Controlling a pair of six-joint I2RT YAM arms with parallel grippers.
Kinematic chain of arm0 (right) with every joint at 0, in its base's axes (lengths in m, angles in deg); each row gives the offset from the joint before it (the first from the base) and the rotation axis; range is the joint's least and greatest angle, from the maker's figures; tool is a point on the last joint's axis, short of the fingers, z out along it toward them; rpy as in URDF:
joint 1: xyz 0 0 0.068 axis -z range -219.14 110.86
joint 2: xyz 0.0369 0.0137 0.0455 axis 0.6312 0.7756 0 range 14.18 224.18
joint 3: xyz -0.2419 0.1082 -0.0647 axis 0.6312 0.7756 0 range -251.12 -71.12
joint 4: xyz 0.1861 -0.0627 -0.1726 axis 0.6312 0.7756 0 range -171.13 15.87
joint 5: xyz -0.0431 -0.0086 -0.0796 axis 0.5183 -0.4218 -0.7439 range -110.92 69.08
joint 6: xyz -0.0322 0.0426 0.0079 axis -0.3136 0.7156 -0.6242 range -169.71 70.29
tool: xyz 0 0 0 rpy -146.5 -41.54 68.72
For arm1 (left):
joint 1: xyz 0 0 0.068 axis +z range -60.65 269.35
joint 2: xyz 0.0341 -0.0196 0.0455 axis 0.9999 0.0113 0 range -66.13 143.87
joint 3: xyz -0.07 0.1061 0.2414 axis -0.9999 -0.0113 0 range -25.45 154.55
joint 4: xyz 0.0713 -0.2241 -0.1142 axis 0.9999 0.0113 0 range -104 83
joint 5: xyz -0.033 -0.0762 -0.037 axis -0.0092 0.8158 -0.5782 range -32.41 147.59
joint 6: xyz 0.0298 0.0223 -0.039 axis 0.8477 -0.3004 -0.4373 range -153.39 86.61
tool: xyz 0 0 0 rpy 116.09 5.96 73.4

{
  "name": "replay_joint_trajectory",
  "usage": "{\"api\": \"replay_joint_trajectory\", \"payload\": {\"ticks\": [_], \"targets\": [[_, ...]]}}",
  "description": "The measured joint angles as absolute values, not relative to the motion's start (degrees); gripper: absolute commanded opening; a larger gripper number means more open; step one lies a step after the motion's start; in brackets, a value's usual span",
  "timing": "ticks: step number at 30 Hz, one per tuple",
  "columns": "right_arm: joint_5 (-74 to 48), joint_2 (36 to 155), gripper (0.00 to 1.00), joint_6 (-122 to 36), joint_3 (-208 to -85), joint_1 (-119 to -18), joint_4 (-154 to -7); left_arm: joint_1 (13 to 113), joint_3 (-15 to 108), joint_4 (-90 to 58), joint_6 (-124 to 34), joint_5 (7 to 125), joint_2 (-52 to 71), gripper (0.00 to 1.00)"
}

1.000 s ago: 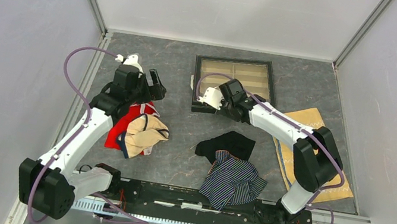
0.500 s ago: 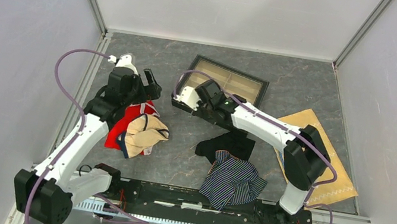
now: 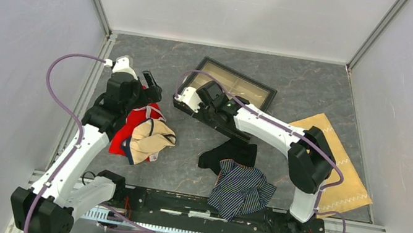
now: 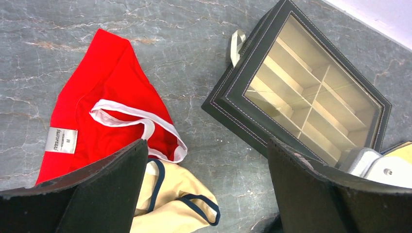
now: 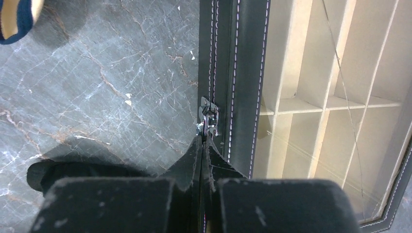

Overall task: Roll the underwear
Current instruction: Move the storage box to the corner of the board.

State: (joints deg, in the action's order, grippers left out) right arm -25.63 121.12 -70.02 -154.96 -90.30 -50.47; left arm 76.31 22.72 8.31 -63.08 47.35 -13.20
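A white tag (image 4: 61, 141) printed "M" sat on the red briefs (image 4: 107, 97), which touched cream, navy-trimmed briefs (image 4: 175, 208) near the left edge of the marbled grey table (image 3: 315, 84); above them the left hand (image 4: 206, 145) was spread wide and held nothing. The right hand (image 5: 203, 141) was closed tight, its tips at the metal clasp (image 5: 210, 119) of the black, white-stitched, glass-lidded box (image 4: 243, 109), which had swung round and slid leftward within the last second. The striped navy underwear (image 3: 241, 188) and the black underwear (image 3: 229, 153) lay crumpled and touching by the near edge's middle.
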Motion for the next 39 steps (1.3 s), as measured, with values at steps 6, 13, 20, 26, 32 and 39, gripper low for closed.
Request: {"api": "replay_joint_trajectory", "payload": {"ticks": [6, 13, 20, 26, 32, 39], "targets": [[-21.5, 121.1, 0.0, -68.9, -158.6, -88.0, -47.2, 76.5, 21.8, 8.1, -63.1, 47.7, -13.3, 0.95], [-10.7, 121.1, 0.0, -67.5, -165.9, -81.1, -42.7, 76.5, 15.3, 0.8, -65.9, 55.9, -15.4, 0.76], [-5.1, 120.6, 0.0, -67.5, -172.0, -73.6, -42.4, 75.2, 10.2, -9.5, -70.3, 62.9, -13.5, 0.6], [-1.9, 119.1, 0.08, -67.6, -172.4, -71.3, -43.0, 71.5, 9.1, -17.2, -72.8, 63.8, -9.3, 0.64], [-0.3, 115.5, 0.4, -68.6, -163.5, -73.6, -44.3, 70.8, 9.1, -15.6, -73.7, 58.3, -10.8, 0.72], [-4.1, 115.6, 0.52, -69.5, -160.8, -82.7, -44.7, 70.8, 9.1, -9.7, -75.6, 49.8, -15.6, 0.73]]}}
